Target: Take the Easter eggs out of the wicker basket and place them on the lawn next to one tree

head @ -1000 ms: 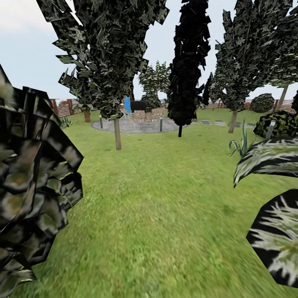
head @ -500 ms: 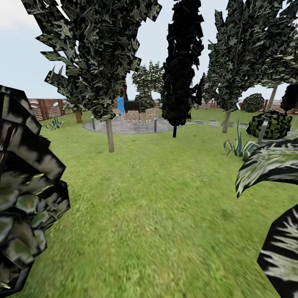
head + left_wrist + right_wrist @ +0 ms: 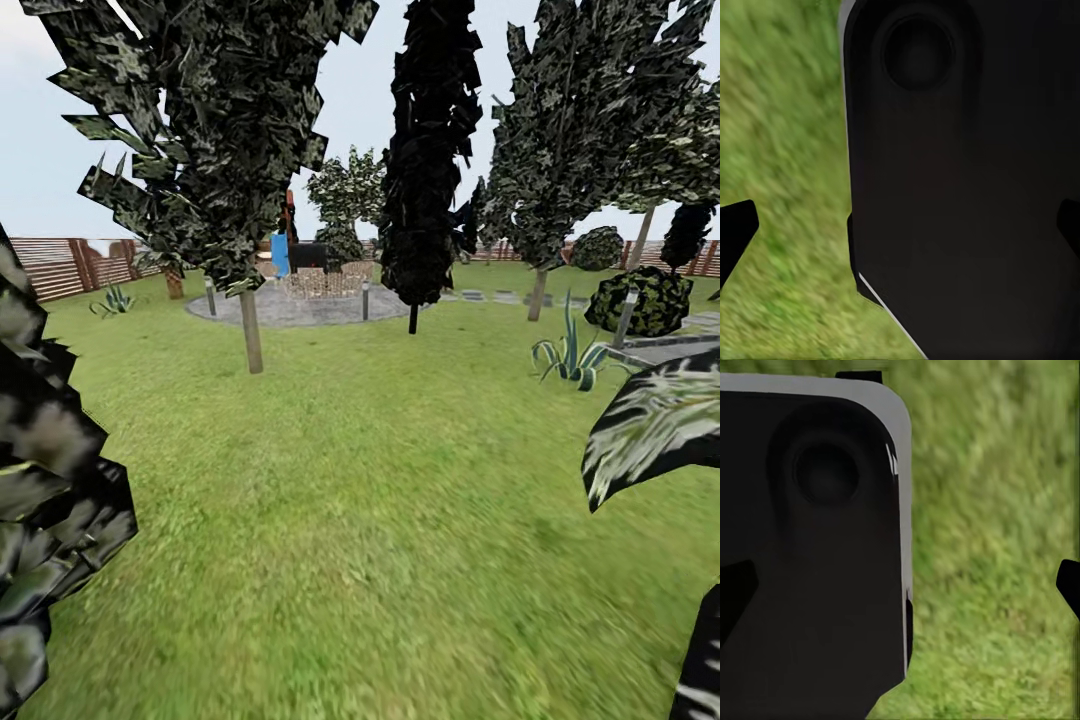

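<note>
Black fingertips show at the edges of both wrist views, well apart with nothing between them, so I'd say the jaws of the left gripper point(image 3: 900, 232) and the right gripper point(image 3: 900, 585) both stand open and empty, each hanging over blurred grass with a dark, rounded part of the robot's own body point(image 3: 960, 180) close in front of the lens. Outward from there, the head view gives what the wrist views lack: the wide lawn point(image 3: 360, 520) running away to a brown slat fence point(image 3: 50, 265), a tree point(image 3: 215, 130) with a thin pale trunk left of centre, a dark narrow cypress point(image 3: 432, 150) at the middle, another tree point(image 3: 580, 130) to the right, and a grey paved circle point(image 3: 300, 305) beyond. Big leaves crowd that view's near edges on both sides. I can make out no wicker basket or Easter eggs anywhere on the grass, so where they lie cannot be told from here; the robot looks to be on its way. Judging by the task, the eggs should be small, light, hard and smooth, apt to roll or squirt out of a pinch, so each is best taken across its middle with a gentle close and set down low on the grass beside one trunk.
</note>
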Robot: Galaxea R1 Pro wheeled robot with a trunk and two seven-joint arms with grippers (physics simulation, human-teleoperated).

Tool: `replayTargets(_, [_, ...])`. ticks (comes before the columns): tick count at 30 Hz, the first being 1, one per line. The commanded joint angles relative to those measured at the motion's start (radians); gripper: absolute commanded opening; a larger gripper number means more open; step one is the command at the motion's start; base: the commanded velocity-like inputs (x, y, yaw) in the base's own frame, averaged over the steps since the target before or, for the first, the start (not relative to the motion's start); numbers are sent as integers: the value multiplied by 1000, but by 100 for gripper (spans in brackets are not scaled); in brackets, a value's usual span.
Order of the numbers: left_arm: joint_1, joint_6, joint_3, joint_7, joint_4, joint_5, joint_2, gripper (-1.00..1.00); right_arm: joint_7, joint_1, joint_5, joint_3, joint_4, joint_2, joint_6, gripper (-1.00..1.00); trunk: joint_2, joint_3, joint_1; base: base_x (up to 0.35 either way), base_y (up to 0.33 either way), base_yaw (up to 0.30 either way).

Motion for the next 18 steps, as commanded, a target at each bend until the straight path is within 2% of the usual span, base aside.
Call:
replayTargets(1, [0,0,0,-3,-1,0,0,100,0,-1,-2,1,2,0,1,100,0,-1,1,337,0,210])
replayTargets(14, [0,0,0,-3,-1,0,0,100,0,-1,-2,2,2,0,1,100,0,-1,1,337,0,237])
replayTargets(18, [0,0,0,-3,-1,0,0,100,1,-1,-2,1,2,0,1,100,0,-1,1,337,0,18])
